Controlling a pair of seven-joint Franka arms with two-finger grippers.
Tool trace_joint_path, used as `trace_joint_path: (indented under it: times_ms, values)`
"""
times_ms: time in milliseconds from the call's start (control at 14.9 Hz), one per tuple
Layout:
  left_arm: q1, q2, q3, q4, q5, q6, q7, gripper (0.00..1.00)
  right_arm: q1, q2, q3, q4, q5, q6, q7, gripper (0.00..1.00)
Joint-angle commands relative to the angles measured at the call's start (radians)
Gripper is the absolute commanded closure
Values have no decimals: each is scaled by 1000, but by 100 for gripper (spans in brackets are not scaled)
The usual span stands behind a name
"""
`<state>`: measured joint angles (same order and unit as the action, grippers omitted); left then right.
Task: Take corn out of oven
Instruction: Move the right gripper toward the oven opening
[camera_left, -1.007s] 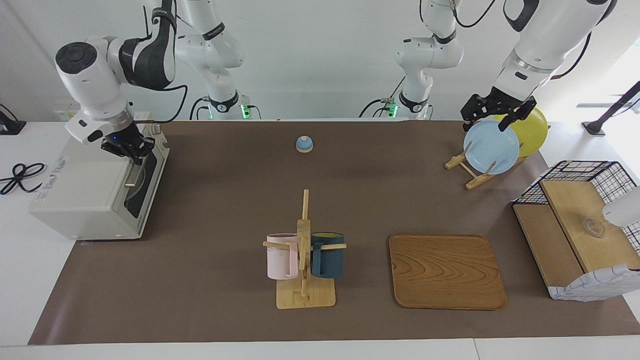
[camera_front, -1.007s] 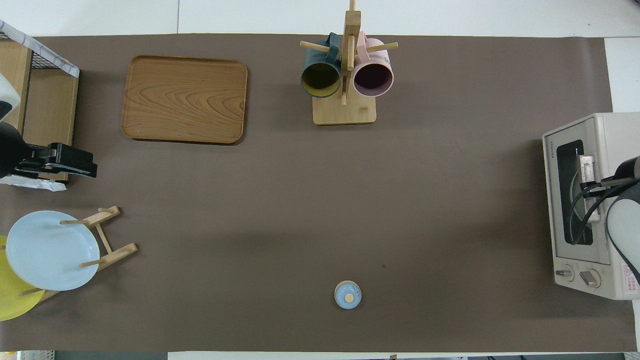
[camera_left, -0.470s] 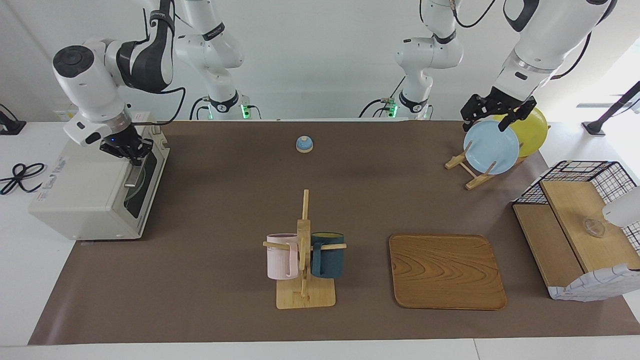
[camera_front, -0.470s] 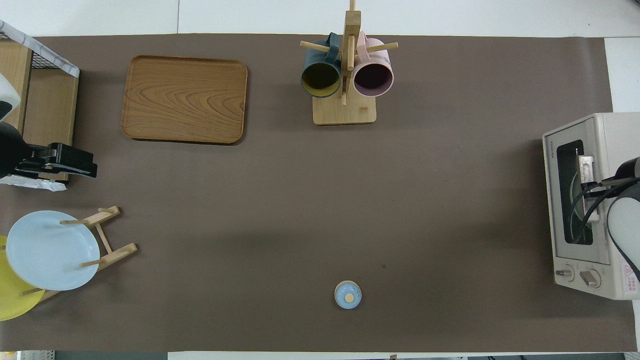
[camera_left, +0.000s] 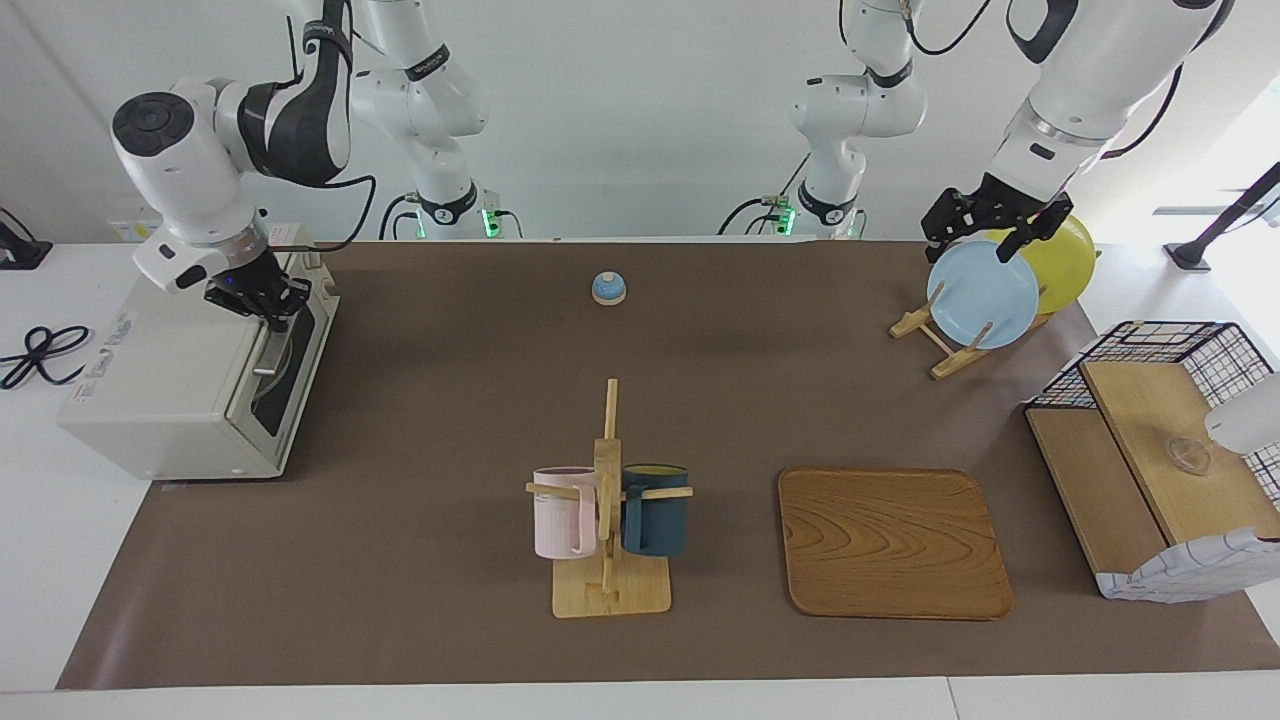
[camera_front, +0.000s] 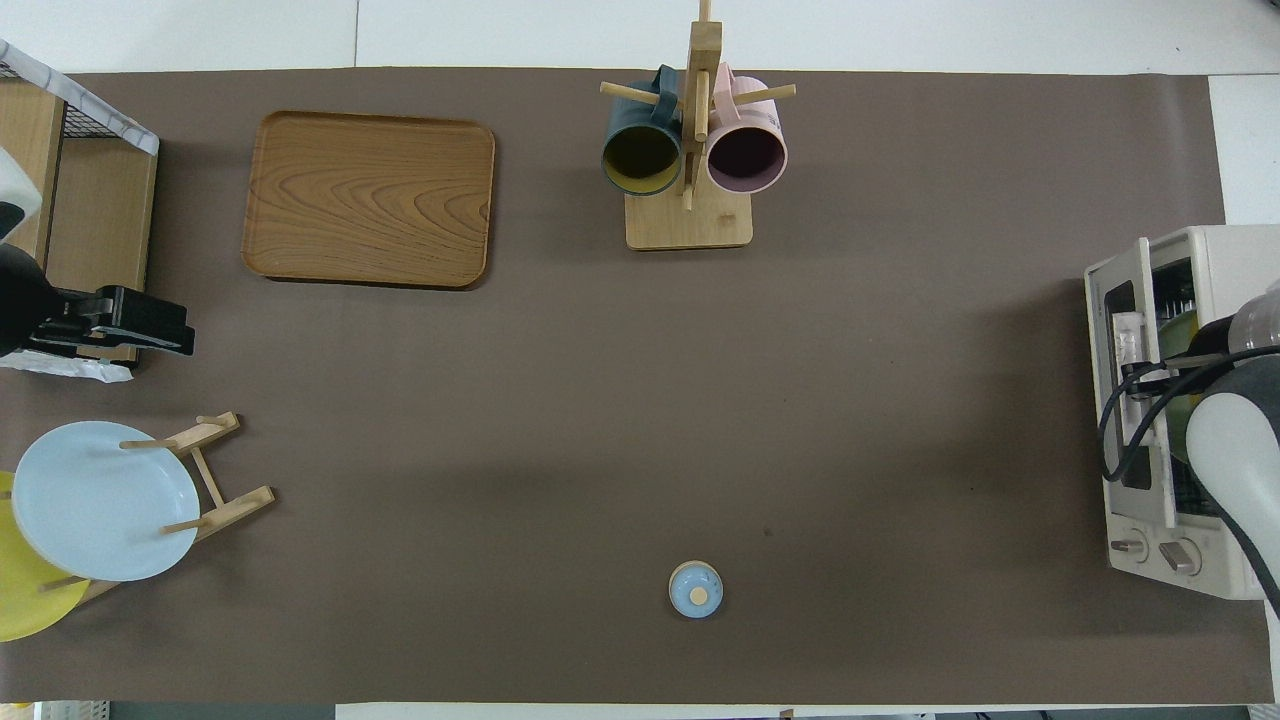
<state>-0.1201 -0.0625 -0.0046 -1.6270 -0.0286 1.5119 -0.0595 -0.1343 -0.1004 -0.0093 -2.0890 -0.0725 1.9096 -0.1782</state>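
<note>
The off-white oven stands at the right arm's end of the table. Its dark-glass door is tilted a little away from the oven body, leaving a gap along the top. My right gripper is shut on the door's metal handle. The corn is hidden; a greenish-yellow shape shows through the gap, and I cannot tell what it is. My left gripper waits open high beside the plate rack at the left arm's end of the table, holding nothing.
A blue plate and a yellow plate stand in the wooden rack. A mug tree with two mugs, a wooden tray, a small blue bell and a wire-sided shelf also sit on the brown mat.
The right gripper has pulled the handle outward from the oven, and the door, shut before, now stands slightly ajar. The left arm has not moved.
</note>
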Motion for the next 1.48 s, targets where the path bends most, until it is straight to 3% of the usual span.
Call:
trace_joint_path:
  times_ms: [0, 604, 806, 1410]
  values:
    - [5, -8, -2, -4, 16, -12, 3, 0, 30, 50, 0, -32, 14, 77, 42, 100]
    - [5, -8, -2, -4, 16, -12, 1, 0, 41, 146, 0, -55, 17, 203, 65, 100]
    - [5, -10, -2, -4, 16, -18, 1, 0, 82, 150, 2, -66, 17, 226, 118, 100]
    - [5, -10, 2, -4, 16, -15, 1, 0, 84, 172, 2, -157, 17, 345, 137, 100]
